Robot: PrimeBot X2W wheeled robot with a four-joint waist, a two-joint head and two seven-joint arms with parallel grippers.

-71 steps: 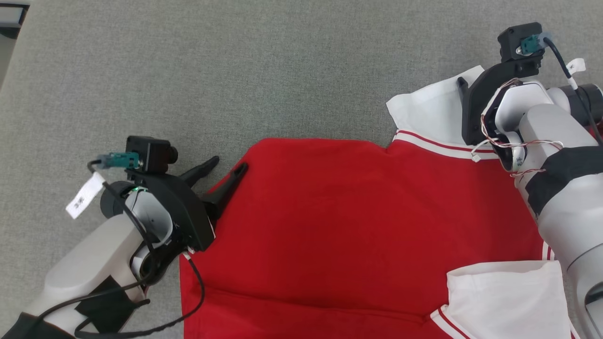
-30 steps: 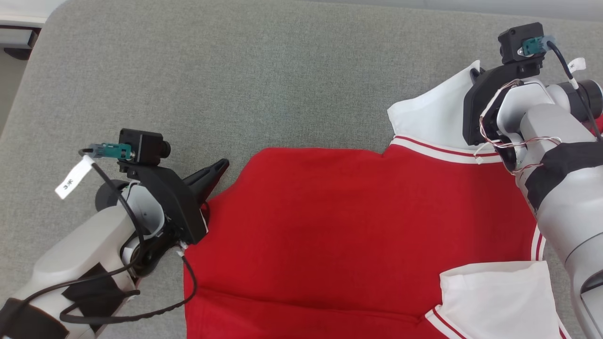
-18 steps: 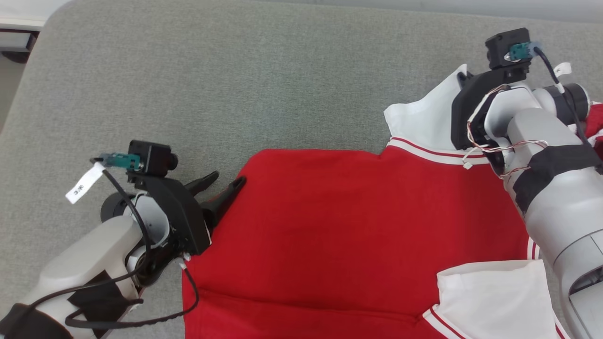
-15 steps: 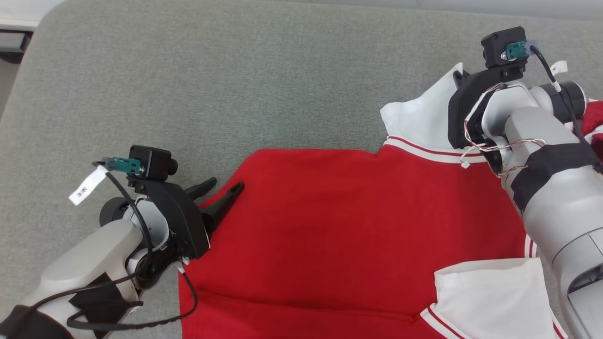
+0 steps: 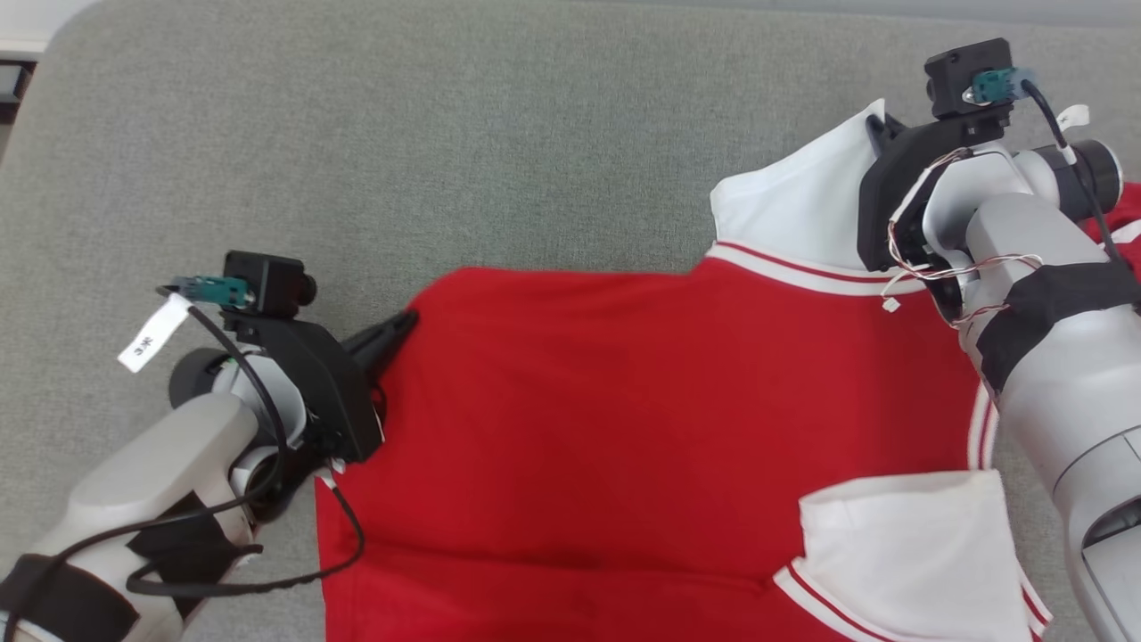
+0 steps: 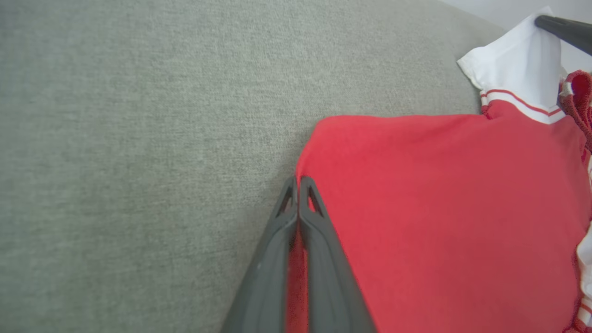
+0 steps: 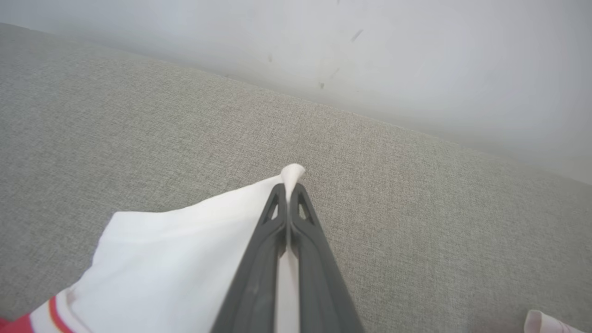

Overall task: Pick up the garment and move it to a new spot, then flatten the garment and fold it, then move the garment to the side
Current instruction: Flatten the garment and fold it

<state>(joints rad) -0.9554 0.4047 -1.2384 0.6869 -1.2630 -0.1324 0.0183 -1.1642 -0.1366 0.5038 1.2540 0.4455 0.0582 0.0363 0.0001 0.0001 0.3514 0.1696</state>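
Observation:
The garment is a red shirt with white sleeves and red-and-white striped trim, spread on the grey surface. My left gripper is shut on its red edge at the left; in the left wrist view red cloth shows pinched between the closed fingers of the left gripper. My right gripper is at the upper right, shut on the white sleeve; the right wrist view shows the right gripper with the sleeve's corner poking out past its tips. A second white sleeve lies folded at the lower right.
The grey fabric surface stretches wide and open beyond and left of the garment. A pale wall rises behind its far edge. The surface's rounded corner is at the upper left, with floor beyond it.
My left gripper opened beside the red edge, then shut on it again. The right gripper shut on the white sleeve. The garment sits slightly further left in view.

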